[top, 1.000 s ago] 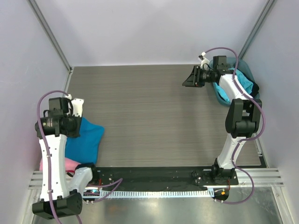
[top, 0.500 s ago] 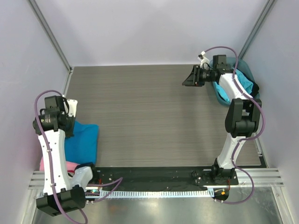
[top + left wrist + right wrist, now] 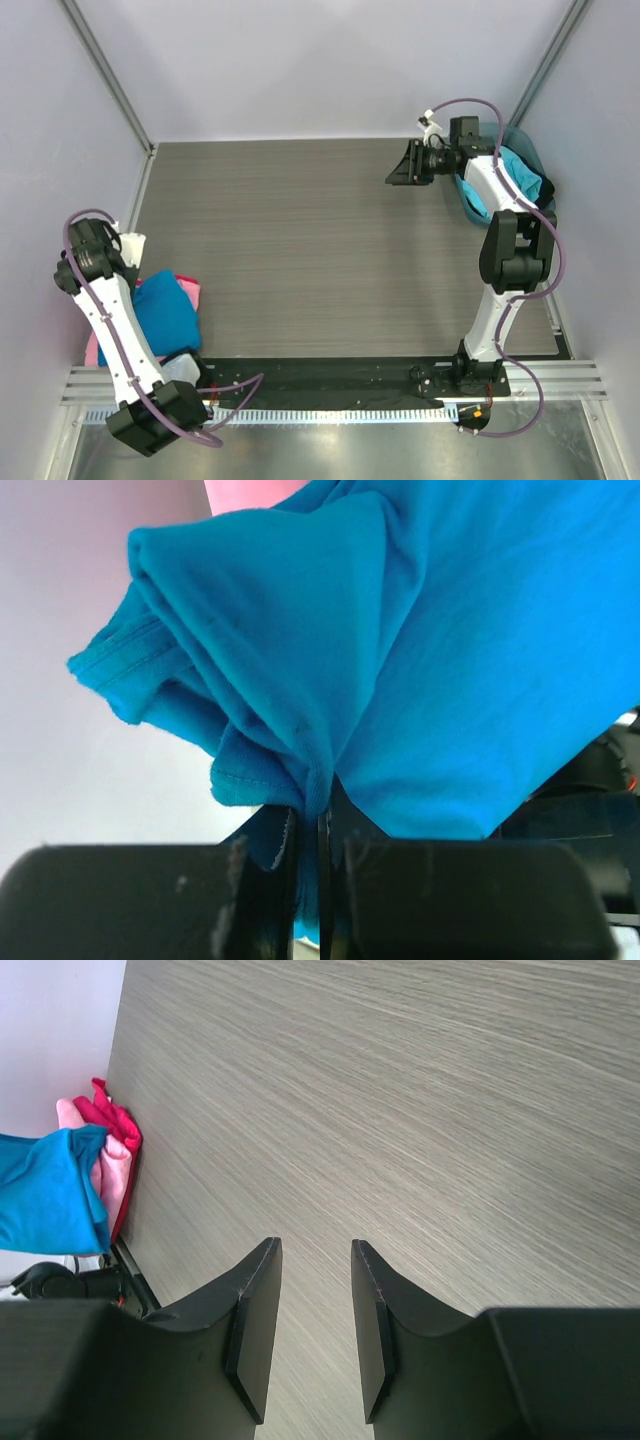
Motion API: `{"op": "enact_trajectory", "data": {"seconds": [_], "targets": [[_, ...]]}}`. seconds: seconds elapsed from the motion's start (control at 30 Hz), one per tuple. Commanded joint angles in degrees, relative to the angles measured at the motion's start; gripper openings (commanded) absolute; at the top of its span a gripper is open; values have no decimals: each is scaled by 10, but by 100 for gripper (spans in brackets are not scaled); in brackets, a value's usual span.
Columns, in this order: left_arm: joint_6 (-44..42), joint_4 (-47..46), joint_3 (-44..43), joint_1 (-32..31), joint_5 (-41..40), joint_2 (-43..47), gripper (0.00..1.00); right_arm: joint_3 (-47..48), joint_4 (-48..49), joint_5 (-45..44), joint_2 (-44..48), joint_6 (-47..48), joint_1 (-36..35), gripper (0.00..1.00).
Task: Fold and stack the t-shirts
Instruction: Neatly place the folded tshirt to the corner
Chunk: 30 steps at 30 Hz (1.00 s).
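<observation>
Top external view: the surface point(image 3: 300, 230) is lying bare across its centre and far edge, giving wide room between the two arms. All cloth is sitting at the margins. The deep blue t-shirt point(image 3: 165, 315) is bunching at the near-left corner, close against the left wall. It is overlapping the pink t-shirt point(image 3: 190, 292), which is showing beside and under it. The left tool point(image 3: 322, 825) is clamping narrow on a gathered fold of the deep blue t-shirt, with the cloth spreading in loose layers ahead of the fingers. The right tool point(image 3: 315, 1260) is hovering over bare surface near the far-right corner, its jaws standing slightly apart with nothing between them. Just behind it, the teal tub point(image 3: 466, 197) is sitting against the right wall, with the cyan t-shirt point(image 3: 520, 170) lying inside and the right arm crossing over it. Count: four t-shirts (deep blue, pink, red and cyan), one tub, two tools.
</observation>
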<state>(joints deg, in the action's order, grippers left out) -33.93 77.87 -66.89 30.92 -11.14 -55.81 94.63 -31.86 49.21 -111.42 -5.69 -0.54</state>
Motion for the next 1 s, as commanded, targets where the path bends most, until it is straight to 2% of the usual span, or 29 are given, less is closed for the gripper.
{"op": "enact_trajectory", "data": {"seconds": [0.0, 0.23, 0.8, 0.9, 0.97], "targets": [[-66, 20, 6, 30, -9, -12, 0, 20, 2, 7, 1, 13, -16, 40], [-61, -46, -17, 34, 9, -83, 0, 14, 1, 5, -5, 17, -26, 39], [-26, -117, -50, 34, 7, -201, 0, 16, 6, 6, -29, 20, -32, 39], [-11, -107, -62, 34, 13, -222, 0, 15, 6, 7, -32, 20, -32, 39], [-6, -104, -58, 34, 6, -223, 7, 14, 5, 7, -33, 23, -33, 39]]}}
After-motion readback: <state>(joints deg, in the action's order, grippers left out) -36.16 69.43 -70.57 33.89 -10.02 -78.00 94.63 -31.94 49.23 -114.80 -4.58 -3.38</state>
